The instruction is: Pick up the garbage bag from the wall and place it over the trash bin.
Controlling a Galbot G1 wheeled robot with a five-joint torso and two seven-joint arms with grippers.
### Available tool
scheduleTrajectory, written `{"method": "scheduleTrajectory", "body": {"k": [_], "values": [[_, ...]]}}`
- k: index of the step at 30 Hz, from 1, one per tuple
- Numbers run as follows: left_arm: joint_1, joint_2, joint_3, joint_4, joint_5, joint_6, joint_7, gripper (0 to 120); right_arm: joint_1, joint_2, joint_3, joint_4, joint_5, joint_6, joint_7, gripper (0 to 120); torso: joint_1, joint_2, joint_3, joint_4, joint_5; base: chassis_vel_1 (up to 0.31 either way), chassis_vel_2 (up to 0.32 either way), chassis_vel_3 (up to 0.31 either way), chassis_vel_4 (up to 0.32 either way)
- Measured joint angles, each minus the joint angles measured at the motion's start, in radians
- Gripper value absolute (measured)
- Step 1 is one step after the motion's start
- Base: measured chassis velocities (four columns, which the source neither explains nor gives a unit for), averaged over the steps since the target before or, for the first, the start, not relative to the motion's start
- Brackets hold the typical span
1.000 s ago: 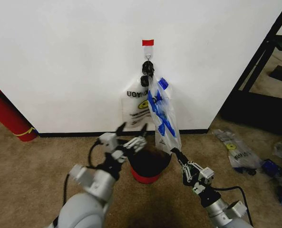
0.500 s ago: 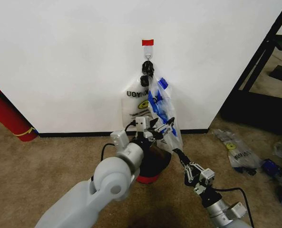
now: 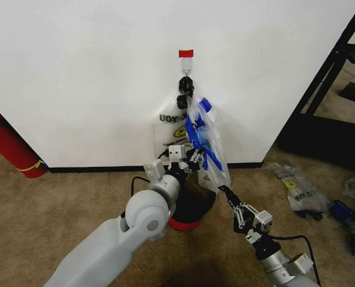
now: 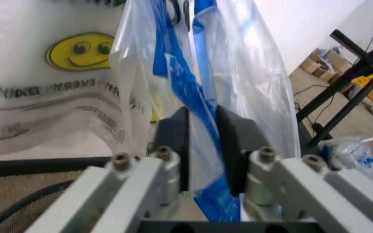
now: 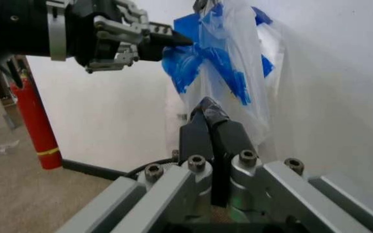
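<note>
Garbage bag on wall hook, left gripper pinching edge.

Tan carpet floor: trash bin, fire extinguisher, loose smiley bags at right.

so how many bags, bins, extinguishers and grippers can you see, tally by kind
Bags on the wall hook: 2, the garbage bag in front and another bag behind it
Bags on the floor: 1, floor bag, with more unclear clutter beyond it
Trash bin: 1
Fire extinguisher: 1
Grippers: 2, left gripper, right gripper
Total: 7
</note>
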Motion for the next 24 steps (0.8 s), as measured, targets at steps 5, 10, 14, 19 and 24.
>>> {"method": "scheduleTrajectory", "body": {"k": [5,10,14,19,24], "values": [[0.008,-0.002,0.000,-0.005,0.000,-0.003,0.001,0,0.007,0.000,-0.002,-0.001,0.004,-0.002,0.000,0,0.000,0.000,0.000,0.0000,0.0000,0.000,0.000,0.000,0.000],[0.008,-0.004,-0.015,-0.015,-0.002,-0.016,0.003,0,0.009,0.001,-0.001,-0.001,0.016,-0.004,0.007,0,0.000,0.000,0.000,-0.0001,-0.0001,0.000,0.000,0.000,0.000],[0.033,0.004,-0.071,-0.063,-0.021,-0.033,0.006,0,0.011,0.004,0.008,-0.001,0.047,-0.013,0.039,0,0.000,0.000,0.000,0.0000,-0.0001,0.000,0.000,0.000,0.000],[0.080,0.022,-0.118,-0.132,-0.037,-0.041,0.011,0,-0.011,-0.012,0.031,0.011,-0.008,-0.020,0.074,10,0.000,0.000,0.000,0.0000,0.0000,0.000,0.000,0.000,0.000],[0.127,0.024,-0.141,-0.164,-0.022,-0.050,0.022,0,-0.060,-0.034,0.064,0.062,-0.179,-0.078,0.169,26,0.000,0.000,0.000,-0.0001,-0.0001,0.000,0.000,0.000,0.000]]}}
